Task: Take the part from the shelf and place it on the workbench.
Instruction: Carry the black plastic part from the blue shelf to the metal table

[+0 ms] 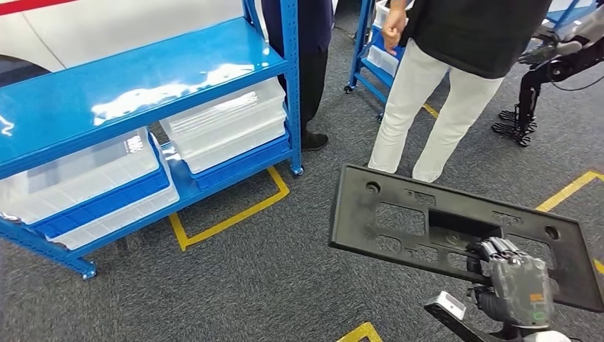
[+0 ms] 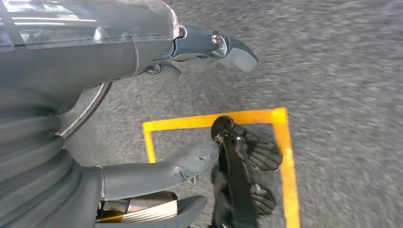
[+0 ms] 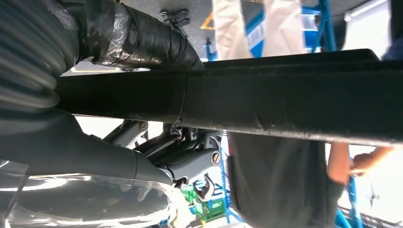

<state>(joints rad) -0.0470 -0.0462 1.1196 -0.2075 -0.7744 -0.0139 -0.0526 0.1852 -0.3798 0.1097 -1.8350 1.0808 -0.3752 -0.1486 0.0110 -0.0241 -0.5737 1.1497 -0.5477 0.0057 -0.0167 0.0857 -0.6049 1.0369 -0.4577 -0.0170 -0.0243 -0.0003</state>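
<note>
A blue shelf (image 1: 149,60) stands on grey carpet (image 1: 235,278) marked with yellow tape (image 1: 228,217); its lower level holds clear plastic bins (image 1: 228,121), its glossy top level bare

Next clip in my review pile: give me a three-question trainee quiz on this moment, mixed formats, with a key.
1. True or false: the right hand holds the black plastic part by its near edge, above the carpet.
2. Multiple choice: what sits on the lower level of the blue shelf?
A. Cardboard boxes
B. Clear bins with blue trays
C. Metal tools
3. Fill in the blank: the left hand, seen in the left wrist view, holds ____ and hangs over a yellow taped square on the floor.

Key: 1 true; 2 B; 3 nothing
</note>
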